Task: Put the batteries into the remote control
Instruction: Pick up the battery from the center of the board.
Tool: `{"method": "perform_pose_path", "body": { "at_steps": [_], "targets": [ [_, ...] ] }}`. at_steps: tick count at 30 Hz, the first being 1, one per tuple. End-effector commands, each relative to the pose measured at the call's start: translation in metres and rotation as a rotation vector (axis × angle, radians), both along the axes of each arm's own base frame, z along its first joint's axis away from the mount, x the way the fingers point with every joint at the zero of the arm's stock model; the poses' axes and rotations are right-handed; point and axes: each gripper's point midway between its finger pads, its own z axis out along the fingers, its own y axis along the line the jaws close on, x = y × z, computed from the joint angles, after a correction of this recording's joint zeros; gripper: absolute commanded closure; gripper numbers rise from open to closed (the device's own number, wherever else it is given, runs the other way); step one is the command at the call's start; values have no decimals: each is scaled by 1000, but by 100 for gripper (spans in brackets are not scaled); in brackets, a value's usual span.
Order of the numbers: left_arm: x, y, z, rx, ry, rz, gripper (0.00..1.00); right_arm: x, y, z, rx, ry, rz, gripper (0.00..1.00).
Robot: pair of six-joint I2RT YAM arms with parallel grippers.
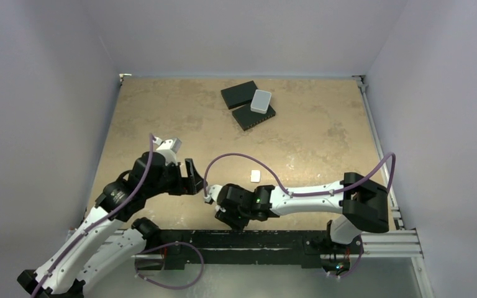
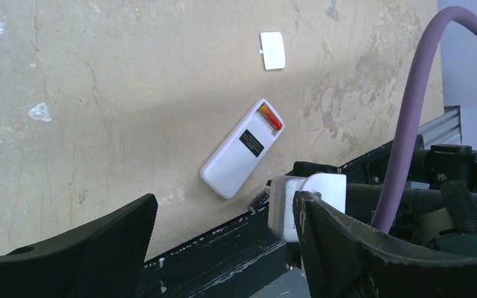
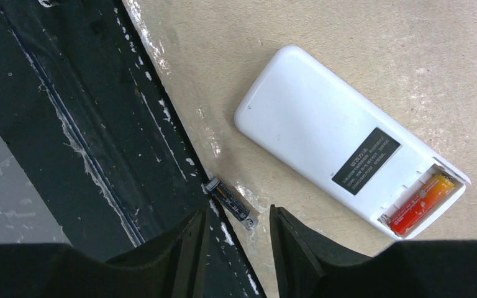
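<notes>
The white remote control [image 3: 323,136] lies back up on the table near the front edge, its battery recess open. The red-orange battery [image 3: 421,205] sits in the recess; it also shows in the left wrist view [image 2: 271,117]. The dark battery [image 3: 231,203] lies loose on the table against the black front rail, beside the remote. My right gripper [image 3: 240,226] is open just above the dark battery, one finger on each side of its end, touching nothing. My left gripper [image 2: 223,248] is open and empty, hovering left of the remote [image 2: 241,151].
The small white battery cover [image 1: 255,176] lies apart on the table beyond the remote. Two black flat boxes [image 1: 238,94] and a pale grey rounded box [image 1: 261,100] sit at the back. The black rail [image 3: 99,124] runs along the table's near edge.
</notes>
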Motion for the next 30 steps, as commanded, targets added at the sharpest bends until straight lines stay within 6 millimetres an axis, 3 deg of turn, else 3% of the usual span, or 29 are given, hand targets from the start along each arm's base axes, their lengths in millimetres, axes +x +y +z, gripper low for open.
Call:
{"method": "perform_pose_path", "body": {
  "at_steps": [1,11,30],
  "targets": [
    [1,13,22,-22,-44,88,19,-3,8,5,27,1,39,53],
    [-4,33,42,-26,-89,170,20,-3,2,-8,-12,5,33,54],
    [-11,36,49,-38,-95,166,20,-16,-7,-26,-86,6,-3,56]
  ]
}}
